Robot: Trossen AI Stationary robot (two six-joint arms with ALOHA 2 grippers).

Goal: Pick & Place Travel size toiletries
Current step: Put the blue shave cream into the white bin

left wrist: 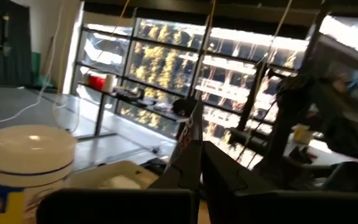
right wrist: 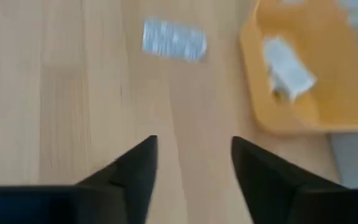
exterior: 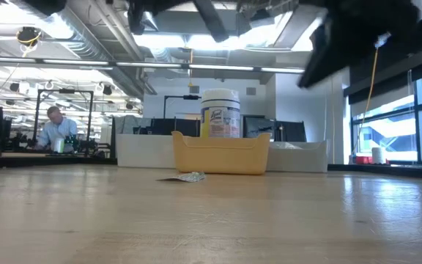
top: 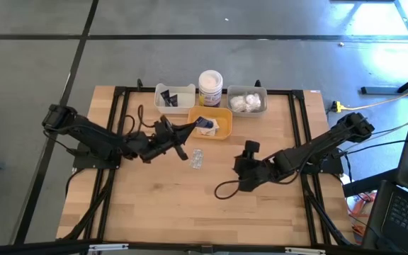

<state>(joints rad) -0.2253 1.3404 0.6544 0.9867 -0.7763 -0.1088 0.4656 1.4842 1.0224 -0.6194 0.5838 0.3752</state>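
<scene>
While my left gripper (top: 188, 129) hangs pressed together by the yellow tray (top: 223, 131), I should close my right gripper's (right wrist: 191, 163) jaws and draw them back to the right, leaving the clear-wrapped sachet (top: 197, 157) lying on the bench (top: 154, 198).

table top (top: 154, 205): my bench, pale wood planks, smooth, satin sheen
table frame (top: 190, 91): black metal rails, matt
yellow rectangular tray (right wrist: 328, 93): plastic, smooth, matt
clear-wrapped flat sachet (right wrist: 173, 40): crinkly glossy film
white jar with yellow label (exterior: 220, 114): smooth plastic, paper-like label
my right gripper (right wrist: 191, 163): black fingers, matt plastic look
</scene>
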